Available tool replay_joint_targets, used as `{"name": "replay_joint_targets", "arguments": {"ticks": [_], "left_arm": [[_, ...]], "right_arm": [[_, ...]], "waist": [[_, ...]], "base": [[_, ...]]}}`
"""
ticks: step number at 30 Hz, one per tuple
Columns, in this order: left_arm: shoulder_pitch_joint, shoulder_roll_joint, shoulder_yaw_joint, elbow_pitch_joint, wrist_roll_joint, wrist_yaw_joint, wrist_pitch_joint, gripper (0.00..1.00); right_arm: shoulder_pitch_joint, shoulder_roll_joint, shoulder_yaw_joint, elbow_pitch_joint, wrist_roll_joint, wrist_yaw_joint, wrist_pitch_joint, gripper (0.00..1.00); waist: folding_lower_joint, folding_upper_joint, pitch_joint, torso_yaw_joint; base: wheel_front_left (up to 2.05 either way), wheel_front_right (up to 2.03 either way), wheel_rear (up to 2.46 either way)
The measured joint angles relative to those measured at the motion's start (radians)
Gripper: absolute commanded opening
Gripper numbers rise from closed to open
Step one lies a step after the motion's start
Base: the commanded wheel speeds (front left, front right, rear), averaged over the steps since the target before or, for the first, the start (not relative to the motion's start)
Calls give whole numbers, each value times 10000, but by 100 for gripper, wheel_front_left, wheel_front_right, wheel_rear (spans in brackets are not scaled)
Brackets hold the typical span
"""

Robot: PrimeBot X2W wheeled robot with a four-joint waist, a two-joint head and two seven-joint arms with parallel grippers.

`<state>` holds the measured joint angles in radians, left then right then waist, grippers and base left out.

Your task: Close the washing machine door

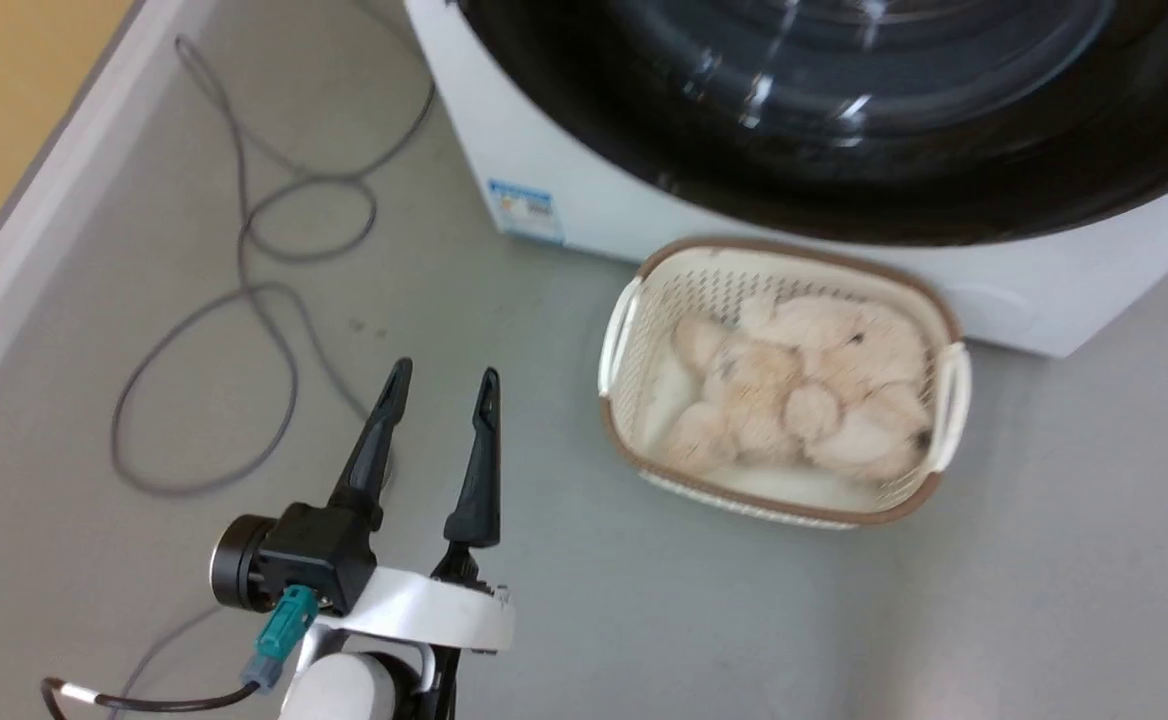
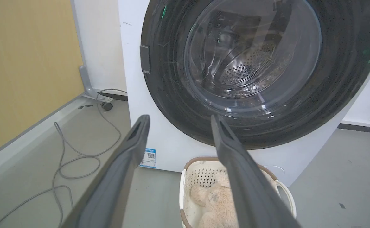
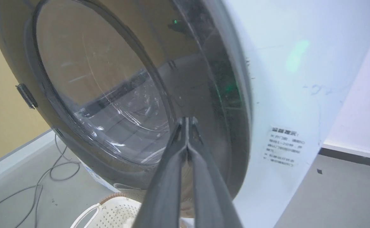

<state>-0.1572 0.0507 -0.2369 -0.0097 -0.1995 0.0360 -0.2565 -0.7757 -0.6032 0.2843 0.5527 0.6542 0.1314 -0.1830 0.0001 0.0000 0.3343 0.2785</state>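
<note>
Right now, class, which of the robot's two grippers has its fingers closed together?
The right gripper: its two fingers meet at the tips, beside the washing machine door. On the left gripper the fingers stand well apart.

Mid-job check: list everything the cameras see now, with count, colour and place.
washing machine: one, white, ahead on grey floor
washing machine door: one, black rim, clear glass, on the machine's front
sticker: one, blue, low on the machine's front
basket: one, white, brown rim, on floor below the door
plush toys: count unclear, cream, in the basket
cable: one, grey, looped on floor at left
left gripper: one, dark, open, left of the basket
right gripper: one, dark, shut, at the door's rim
</note>
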Motion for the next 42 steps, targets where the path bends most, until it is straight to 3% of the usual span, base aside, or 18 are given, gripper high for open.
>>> {"name": "replay_joint_targets", "arguments": {"ticks": [9, 13, 19, 21, 28, 29, 30, 31, 32, 42], "left_arm": [[520, -8, 527, 522, 130, -71, 0, 100], [729, -4, 757, 688, 130, -186, 0, 100], [818, -4, 945, 897, 132, -305, 0, 100], [898, -2, 988, 963, 136, -351, 0, 100], [1078, 4, 1003, 1262, 226, -408, 0, 100], [1104, 4, 1003, 1294, 238, -433, 0, 100], [1130, 4, 995, 1329, 251, -470, 0, 100], [1152, 2, 984, 1371, 261, -477, 0, 100], [1168, 2, 986, 1400, 280, -476, 0, 100], [1286, 2, 888, 1457, 479, -385, 0, 100]], "right_arm": [[2731, 575, -426, -1421, -94, 0, -696, 0], [3854, 966, -1005, -2424, -917, 0, -738, 0], [5404, 2090, -2504, -3745, -1735, 0, -742, 0], [5971, 2347, -2732, -4186, -2546, 0, -725, 0], [7778, 4117, -3670, -5754, -3375, 0, 2, 0], [7978, 4263, -3756, -5935, -3534, 0, 111, 7], [8150, 4426, -3864, -6073, -3653, 0, 253, 49], [8304, 4567, -3940, -6201, -3764, 0, 343, 49], [8437, 4663, -3971, -6320, -3916, 0, 410, 100], [8905, 4995, -4029, -6558, -4433, 0, 387, 100]], "waist": [[-1, 0, -1263, -770], [-1, 0, -1725, -1185], [-1, 0, -2291, -1643], [-1, 0, -2423, -1767], [-2, 0, -2744, -2029], [-2, 0, -2765, -2048], [-2, 0, -2783, -2062], [-2, 0, -2798, -2075], [-2, 0, -2814, -2085], [-1, 0, -2832, -2045]], "base": [[0, 0, 0], [0, 0, 0], [0, 0, 0], [0, 0, 0], [0, 0, 0], [0, 0, 0], [0, 0, 0], [0, 0, 0], [0, 0, 0], [0, 0, 0]]}}
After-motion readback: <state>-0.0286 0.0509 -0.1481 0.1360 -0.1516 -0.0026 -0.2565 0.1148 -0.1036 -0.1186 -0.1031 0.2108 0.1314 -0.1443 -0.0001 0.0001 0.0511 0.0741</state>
